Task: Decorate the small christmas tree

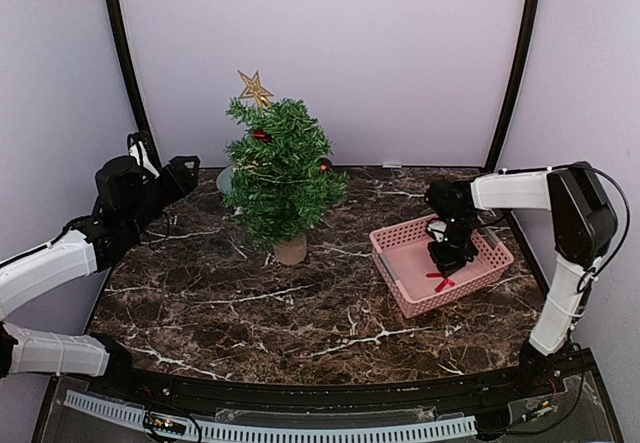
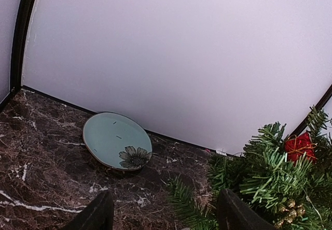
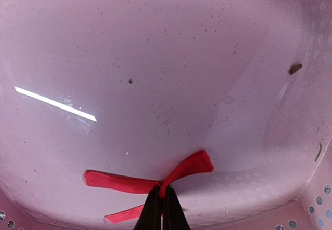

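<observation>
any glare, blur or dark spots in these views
right wrist: white glare streak on the pink basket floor, red ribbon sharp; left wrist: plate crisp, no glare; top external: even light, small christmas tree sharp

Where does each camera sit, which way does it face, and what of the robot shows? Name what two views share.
Top external: above and behind the arms, looking down on the table; left arm and right arm show.
Left wrist: on the left arm, looking forward at the plate and small christmas tree; open left gripper at the bottom edge.
Right wrist: looking down into the pink basket; right gripper shut on a red ribbon.
Shared: top external and right wrist both show the pink basket and red ribbon.
</observation>
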Tool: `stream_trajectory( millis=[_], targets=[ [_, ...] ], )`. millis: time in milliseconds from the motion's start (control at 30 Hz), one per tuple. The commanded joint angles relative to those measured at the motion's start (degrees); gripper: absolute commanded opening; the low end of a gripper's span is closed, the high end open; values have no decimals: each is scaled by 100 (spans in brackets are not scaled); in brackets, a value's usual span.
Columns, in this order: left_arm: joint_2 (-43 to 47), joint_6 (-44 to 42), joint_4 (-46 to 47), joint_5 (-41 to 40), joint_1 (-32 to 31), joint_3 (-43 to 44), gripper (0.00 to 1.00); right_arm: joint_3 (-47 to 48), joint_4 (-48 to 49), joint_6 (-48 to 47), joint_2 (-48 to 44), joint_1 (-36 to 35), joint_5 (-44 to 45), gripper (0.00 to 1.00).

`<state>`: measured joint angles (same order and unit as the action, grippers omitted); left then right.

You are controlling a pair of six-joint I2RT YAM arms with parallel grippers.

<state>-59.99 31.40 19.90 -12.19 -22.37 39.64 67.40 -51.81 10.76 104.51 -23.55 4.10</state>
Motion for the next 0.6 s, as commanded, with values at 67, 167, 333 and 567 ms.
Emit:
stream_trajectory(
  millis=[67,167,333,567],
  targets=[
    [32,60,181,163,66,19,70,1447,-253,-373,-228,-631,484,0],
    [150,42,62,154,66,41,70,2237,-482,-592,-265,-1176,795,0],
    [471,30,-240,144,66,40,69,3075,-605,-1011,-373,-2129,572,0],
    [886,-92,-706,190,66,-23,67,2961,-599,-1592,-451,-3642,-741,0]
  ],
)
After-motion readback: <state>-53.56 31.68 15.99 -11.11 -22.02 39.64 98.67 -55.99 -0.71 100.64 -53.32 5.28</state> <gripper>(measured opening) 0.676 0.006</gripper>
